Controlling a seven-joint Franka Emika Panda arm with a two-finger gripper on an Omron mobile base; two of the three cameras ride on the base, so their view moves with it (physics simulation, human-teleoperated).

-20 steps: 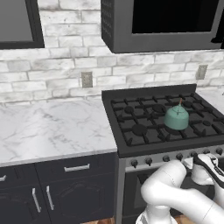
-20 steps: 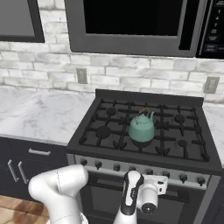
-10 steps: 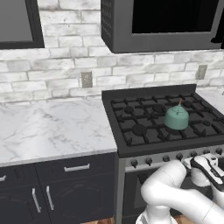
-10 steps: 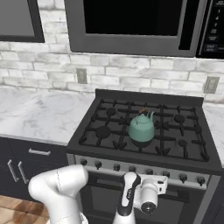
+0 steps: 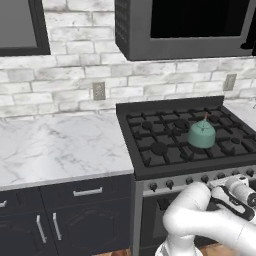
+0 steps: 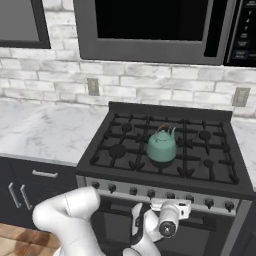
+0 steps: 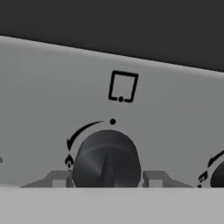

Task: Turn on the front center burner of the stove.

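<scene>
Against the steel front strip of the stove (image 6: 165, 150), the gripper (image 7: 107, 177) sits square on one dark knob (image 7: 106, 159), its fingers (image 7: 59, 179) spread just wide enough to flank the knob on both sides, touching or nearly so. A small square marking (image 7: 123, 86) sits above the knob. On the grates, the front center burner (image 6: 162, 167) lies under a teal kettle (image 6: 161, 145). A marble countertop (image 5: 55, 145) stretches to the left.
</scene>
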